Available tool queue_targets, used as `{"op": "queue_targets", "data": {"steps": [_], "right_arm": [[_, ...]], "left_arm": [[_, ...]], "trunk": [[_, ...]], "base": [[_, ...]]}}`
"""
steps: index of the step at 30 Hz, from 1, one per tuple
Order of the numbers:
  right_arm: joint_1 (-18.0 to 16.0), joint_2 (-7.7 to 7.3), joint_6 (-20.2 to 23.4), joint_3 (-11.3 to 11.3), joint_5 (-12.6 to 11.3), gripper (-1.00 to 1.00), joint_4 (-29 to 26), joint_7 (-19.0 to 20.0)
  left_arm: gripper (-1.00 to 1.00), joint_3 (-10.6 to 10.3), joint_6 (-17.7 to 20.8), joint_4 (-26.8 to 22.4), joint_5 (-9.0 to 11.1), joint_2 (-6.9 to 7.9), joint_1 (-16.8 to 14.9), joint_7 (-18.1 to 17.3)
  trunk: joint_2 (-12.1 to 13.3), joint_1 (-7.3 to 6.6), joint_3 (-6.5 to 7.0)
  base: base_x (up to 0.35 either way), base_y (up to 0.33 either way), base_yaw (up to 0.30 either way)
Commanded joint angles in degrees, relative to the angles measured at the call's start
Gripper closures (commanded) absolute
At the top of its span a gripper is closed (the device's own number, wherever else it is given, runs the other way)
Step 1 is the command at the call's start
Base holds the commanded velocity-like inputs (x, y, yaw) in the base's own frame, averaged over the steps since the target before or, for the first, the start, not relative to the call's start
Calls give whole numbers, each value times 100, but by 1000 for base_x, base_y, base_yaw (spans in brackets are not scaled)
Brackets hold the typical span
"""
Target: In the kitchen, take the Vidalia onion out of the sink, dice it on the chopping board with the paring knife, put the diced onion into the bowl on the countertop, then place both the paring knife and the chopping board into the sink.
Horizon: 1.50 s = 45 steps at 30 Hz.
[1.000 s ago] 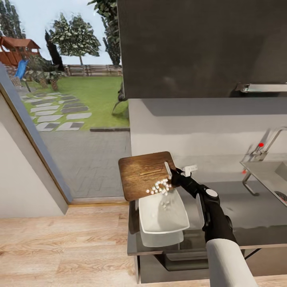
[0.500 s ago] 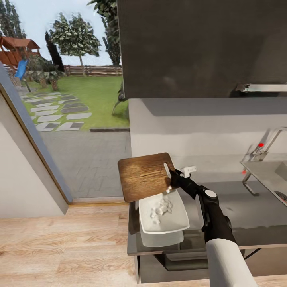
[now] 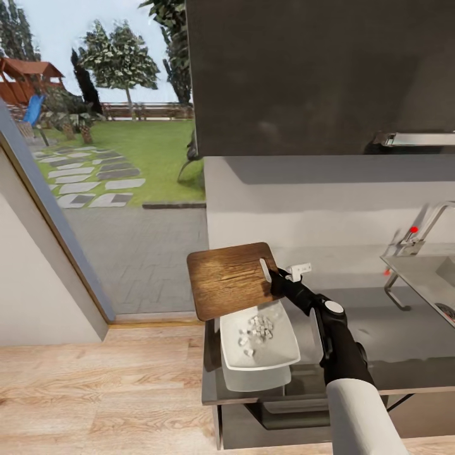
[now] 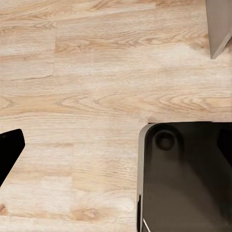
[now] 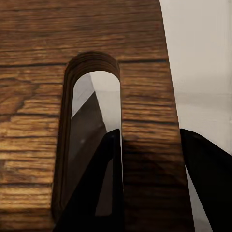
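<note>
— One gripper at work, is that right?

— Yes. The right gripper (image 3: 275,282) is clamped on the chopping board (image 3: 232,279) at its handle end. In the right wrist view one finger (image 5: 99,188) passes through the slot handle (image 5: 94,130) and the other lies outside the board's edge, so the strip of wood between slot and edge is pinched between them.

— How does the board sit?

— Lifted off the countertop (image 3: 379,341) and tilted, its lower edge just above the far rim of the bowl (image 3: 259,344). Its brown face looks bare.

— And the onion?

— Diced. The small pale pieces of the Vidalia onion (image 3: 257,327) lie heaped inside the bowl, toward its far side. The bowl itself stands at the left end of the countertop, near the front edge and close to the left corner.

— The sink?

— At the right end of the countertop: the steel basin (image 3: 426,278) with the faucet (image 3: 422,232) behind it, well apart from the bowl.

— What about the left gripper?

— In the left wrist view a dark fingertip (image 4: 8,150) shows at the frame's edge, over wooden floor (image 4: 96,87) and a dark part of the robot's base (image 4: 186,179). Whether those fingers are spread or closed, I cannot tell.

— The paring knife?

— I cannot make it out.
</note>
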Motion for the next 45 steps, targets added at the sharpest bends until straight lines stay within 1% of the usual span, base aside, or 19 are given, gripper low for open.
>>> {"op": "queue_targets", "data": {"steps": [1, 12, 14, 16, 21, 22, 23, 24, 25, 26, 27, 28, 29, 30, 31, 32, 36, 45], "right_arm": [[-7, 9, 37, -24, 23, 100, -10, 51], [-7, 9, 77, -18, 36, 100, -46, 24], [-7, 9, 218, 4, 53, 100, -120, -26], [-7, 9, 503, 12, 56, 100, -284, -36], [-7, 9, 1263, 14, 61, 100, -893, -43], [-7, 9, 1453, 15, 68, 100, -976, -46], [-7, 9, 1799, 14, 86, 100, -1099, -48], [-7, 9, 2029, 13, 100, 100, -1205, -48], [-7, 9, 2311, 13, 135, 100, -1377, -49], [-7, 9, 2452, 11, 173, 100, -1471, -52], [-7, 9, 2617, 5, 260, 100, -1559, -57], [-7, 9, 2666, 3, 304, 100, -1580, -64], [-7, -6, 2789, -6, 486, 100, -1620, -138], [-7, -13, 2840, -15, 633, 100, -1635, -229], [-7, -14, 2896, -29, 846, 100, -1662, -428], [-7, -15, 2911, -33, 901, 100, -1688, -504], [-7, -2, 2939, -32, 985, 100, -1865, -636], [-7, 2, 2943, -23, 998, 100, -1950, -656]], "left_arm": [[-100, -49, -8, -12, 58, 8, 1, 19], [-100, -49, -8, -12, 58, 8, 1, 19], [-100, -49, -8, -12, 58, 8, 1, 19], [-100, -49, -8, -12, 58, 8, 1, 19], [-100, -49, -8, -12, 58, 8, 1, 19], [-100, -49, -8, -12, 58, 8, 1, 19], [-100, -49, -8, -12, 58, 8, 1, 19], [-100, -49, -8, -12, 58, 8, 1, 19], [-100, -49, -8, -12, 58, 8, 1, 19], [-100, -49, -8, -12, 58, 8, 1, 19], [-100, -49, -8, -12, 58, 8, 1, 19], [-100, -49, -8, -12, 58, 8, 1, 19], [-100, -49, -8, -12, 58, 8, 1, 19], [-100, -49, -8, -12, 58, 8, 1, 19], [-100, -49, -8, -12, 58, 8, 1, 19], [-100, -49, -8, -12, 58, 8, 1, 19], [-100, -49, -8, -12, 58, 8, 1, 19], [-100, -49, -8, -12, 58, 8, 1, 19]], "trunk": [[-12, 4, -11], [-12, 4, -11], [-12, 4, -11], [-12, 4, -11], [-12, 4, -11], [-12, 4, -11], [-12, 4, -11], [-12, 4, -11], [-12, 4, -11], [-12, 4, -11], [-12, 4, -11], [-12, 4, -11], [-12, 4, -11], [-12, 4, -11], [-12, 4, -11], [-12, 4, -11], [-12, 4, -11], [-12, 4, -11]], "base": [[0, 0, 0], [0, 0, 0], [0, 0, 0], [0, 0, 0], [0, 0, 0], [0, 0, 0], [0, 0, 0], [0, 0, 0], [0, 0, 0], [0, 0, 0], [0, -25, 0], [0, -54, 0], [0, -168, 0], [0, -224, 0], [0, -284, 0], [0, -299, 0], [0, -314, 0], [0, -325, 0]]}}
